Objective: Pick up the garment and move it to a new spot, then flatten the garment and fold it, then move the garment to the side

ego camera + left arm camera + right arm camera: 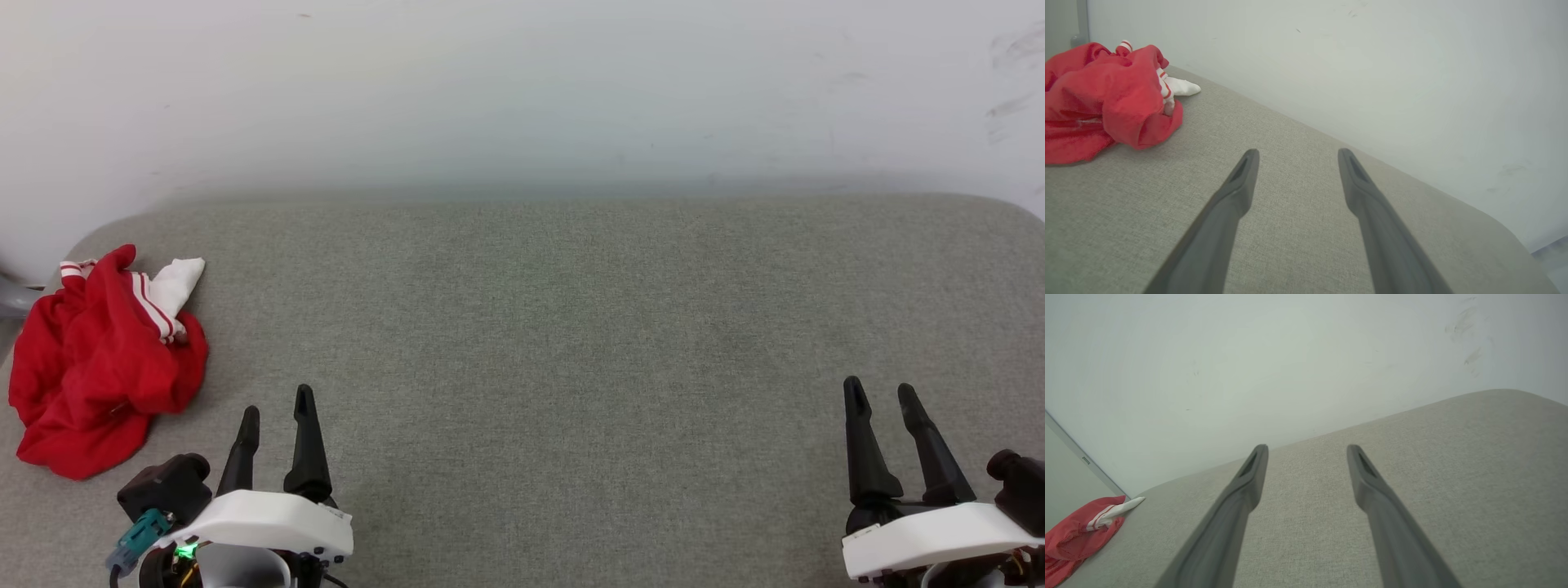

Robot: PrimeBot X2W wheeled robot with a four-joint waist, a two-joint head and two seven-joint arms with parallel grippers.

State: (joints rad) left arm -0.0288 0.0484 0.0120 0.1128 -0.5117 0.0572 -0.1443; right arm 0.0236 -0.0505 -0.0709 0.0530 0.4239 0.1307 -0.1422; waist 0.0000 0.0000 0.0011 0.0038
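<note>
Lying crumpled at the left edge of the grey cushion (571, 327), head view, the garment (98, 359) sits near the left gripper (277, 400), far from the right gripper (880, 386), both spread empty; left wrist view brings its striped sleeve (1182, 86) close; right wrist view adds wall scuffs (1466, 330)

- Left hand (277, 400): two long, tapered black fingers (309, 457), curved white housing (269, 518), green indicator light (184, 552), teal connector (139, 532).
- Right hand (880, 386): identical black fingers, white housing.

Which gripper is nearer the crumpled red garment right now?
Left. The left gripper hangs open just right of the garment, apart from it; the right gripper, also open, is far across the grey surface.
</note>
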